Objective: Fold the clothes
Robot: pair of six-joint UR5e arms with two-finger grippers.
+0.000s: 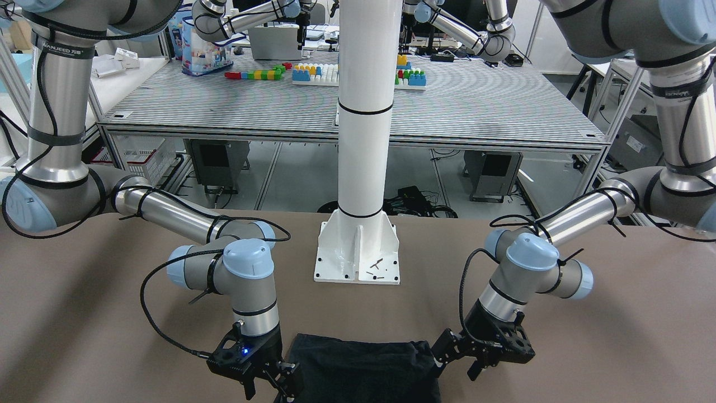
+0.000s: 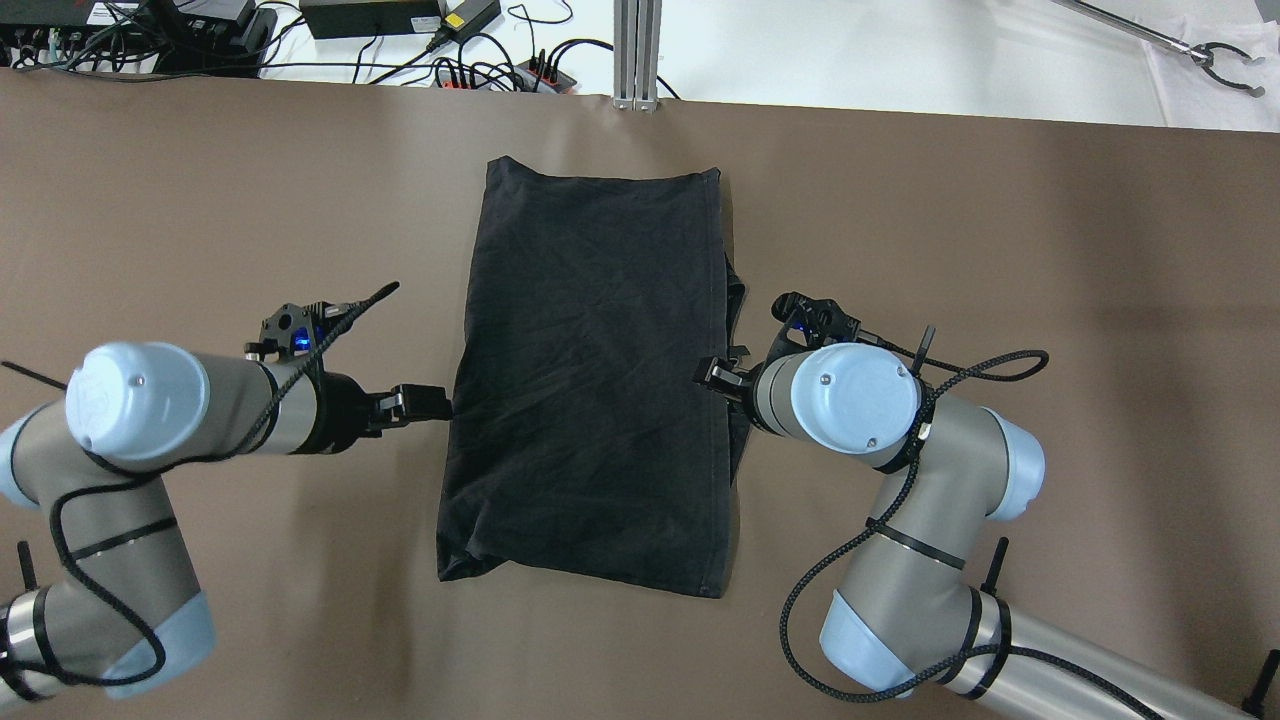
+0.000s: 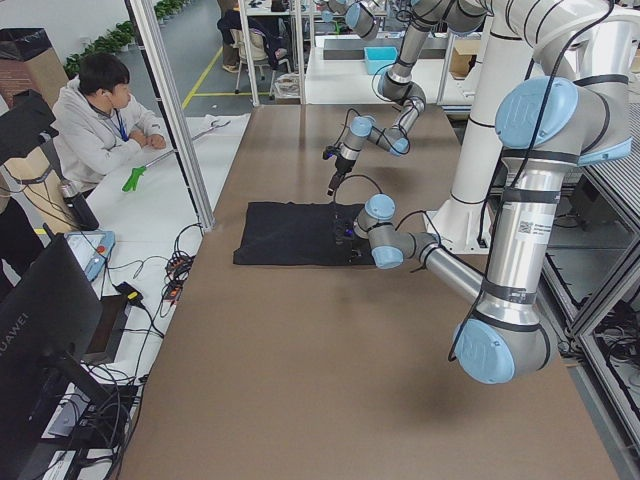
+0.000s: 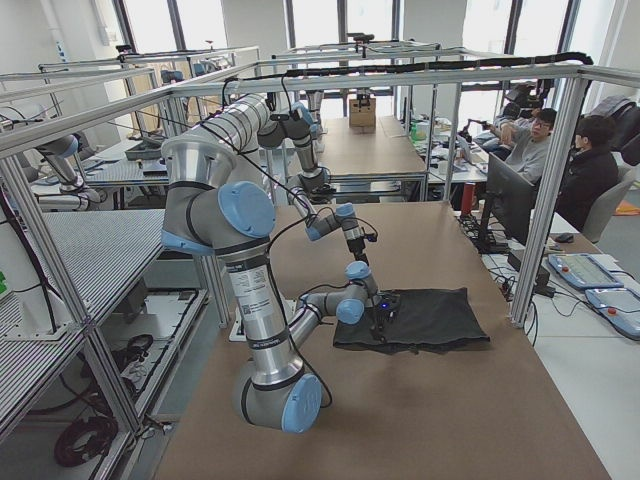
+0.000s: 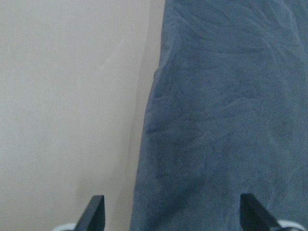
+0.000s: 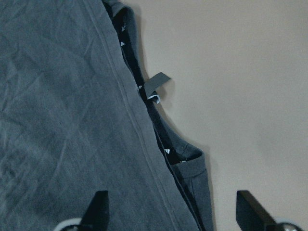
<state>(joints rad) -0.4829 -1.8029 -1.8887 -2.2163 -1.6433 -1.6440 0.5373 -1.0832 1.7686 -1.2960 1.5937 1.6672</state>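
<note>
The brown matte worktop (image 2: pixel 1000 250) is carrying a white pole (image 1: pixel 363 112) on a bolted base plate (image 1: pixel 358 257). A slatted bench with coloured toy blocks (image 1: pixel 313 73) is standing behind it, and a seated person (image 3: pixel 100 120) is facing the operators' edge.

The black rectangular fabric piece (image 2: pixel 590 370) is lying flat mid-worktop, with one short end near the operators' edge. The left end effector (image 2: pixel 432 402) is meeting its left long edge midway along. The right end effector (image 2: pixel 715 373) is sitting over the opposite hemmed edge, where a lower layer and a small grey tag (image 6: pixel 156 83) are showing.

Both arms are reaching inward, low, with elbows bent. Both end effectors are released, with fingers spread wide and straddling the fabric edges.
</note>
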